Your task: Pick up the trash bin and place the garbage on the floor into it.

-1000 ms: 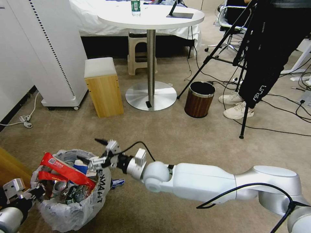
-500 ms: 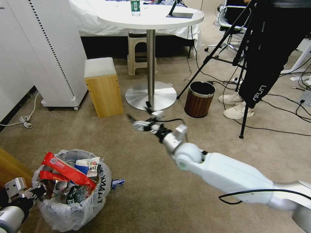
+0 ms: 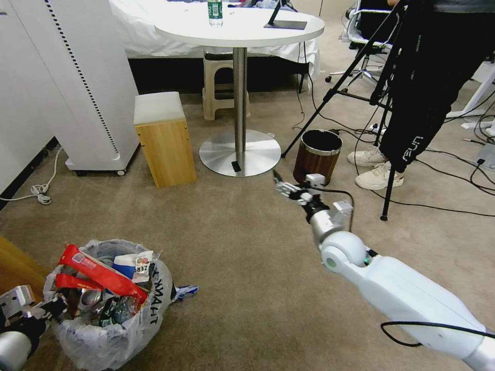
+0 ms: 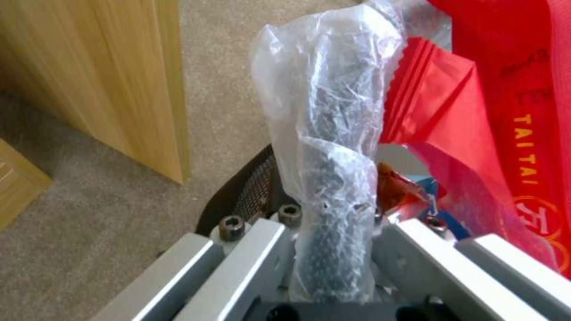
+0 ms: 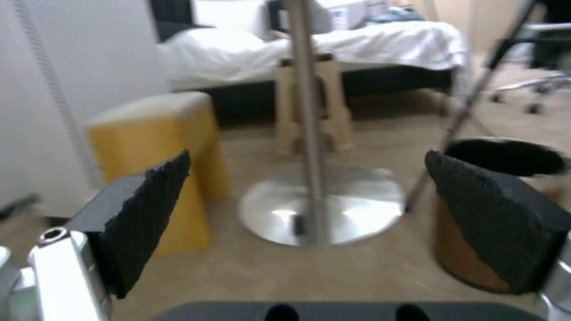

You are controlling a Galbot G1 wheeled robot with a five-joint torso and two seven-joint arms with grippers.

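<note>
The left gripper (image 3: 38,313) is clamping the bagged rim of the trash bin (image 3: 111,330) at the near left; in the left wrist view its jaws are closing on the crinkled plastic (image 4: 333,187) with the rim between them. The bin is sitting on the floor (image 3: 247,288), heaped with garbage: red snack bags (image 3: 98,270), a blue-white paper cup (image 3: 135,265) and a crushed can (image 3: 92,298) are poking above the liner. A small blue-and-white scrap (image 3: 184,292) is lying on the carpet just right of the bin.

A second ago the right gripper (image 3: 286,188) was hovering over the bin's mouth; now it is swinging away to the far right, arriving near the brown wood-grain bin (image 3: 317,157), and its pads (image 5: 149,214) are standing wide apart with nothing between them. That suggests a drop has just been finished and the arm is free for another piece. The scrap beside the bin is probably what remains.
</note>
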